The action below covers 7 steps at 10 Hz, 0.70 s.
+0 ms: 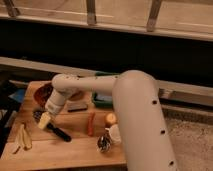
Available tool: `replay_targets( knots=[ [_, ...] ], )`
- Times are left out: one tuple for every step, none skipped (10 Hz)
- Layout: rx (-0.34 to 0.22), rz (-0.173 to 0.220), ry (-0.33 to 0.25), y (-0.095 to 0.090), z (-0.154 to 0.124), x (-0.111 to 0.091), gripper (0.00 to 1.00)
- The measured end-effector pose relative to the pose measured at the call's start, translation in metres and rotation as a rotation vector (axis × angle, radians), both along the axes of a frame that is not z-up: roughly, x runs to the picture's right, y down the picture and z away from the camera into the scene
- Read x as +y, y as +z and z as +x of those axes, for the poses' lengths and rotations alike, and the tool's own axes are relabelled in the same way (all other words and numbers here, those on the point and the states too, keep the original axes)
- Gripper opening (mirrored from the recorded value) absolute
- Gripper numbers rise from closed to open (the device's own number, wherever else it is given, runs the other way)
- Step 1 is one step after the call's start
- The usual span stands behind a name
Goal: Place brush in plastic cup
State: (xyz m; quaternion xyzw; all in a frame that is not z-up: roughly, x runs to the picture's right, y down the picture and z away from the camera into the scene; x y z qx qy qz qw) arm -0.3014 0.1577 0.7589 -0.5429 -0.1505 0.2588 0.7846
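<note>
Camera view shows what may be the plastic cup (114, 134), contents unclear, on the bench (60, 154) near its front edge, with the brush (61, 133) lying apart from it beneath the end effector (44, 120), whose grip I cannot tell.

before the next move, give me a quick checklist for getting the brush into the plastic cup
1. tool at the brush: ok, it is low over the brush's head end, on the left part of the table.
2. brush held: cannot tell.
3. brush lifted: not ok, its black handle looks to lie on the wood.
4. plastic cup found: cannot tell, a pale cup-like thing sits near the front edge.
5. straight path there: not ok, a red stick-shaped thing and an orange ball lie between; probably carry the brush above them.
</note>
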Motion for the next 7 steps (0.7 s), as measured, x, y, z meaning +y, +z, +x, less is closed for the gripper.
replay_targets(
  knots=[
    [0.001, 0.019, -0.013, -0.001, -0.003, -0.008, 0.79],
    [0.021, 0.045, -0.016, -0.003, 0.001, -0.022, 0.79],
    [0.046, 0.071, -0.015, -0.003, 0.010, -0.037, 0.79],
    [0.070, 0.097, -0.011, -0.004, 0.018, -0.051, 0.79],
    [0.106, 0.138, 0.004, -0.007, 0.028, -0.071, 0.79],
    [0.137, 0.164, 0.022, -0.007, 0.038, -0.085, 0.79],
    [0.137, 0.166, 0.023, -0.008, 0.038, -0.086, 0.79]
  ],
)
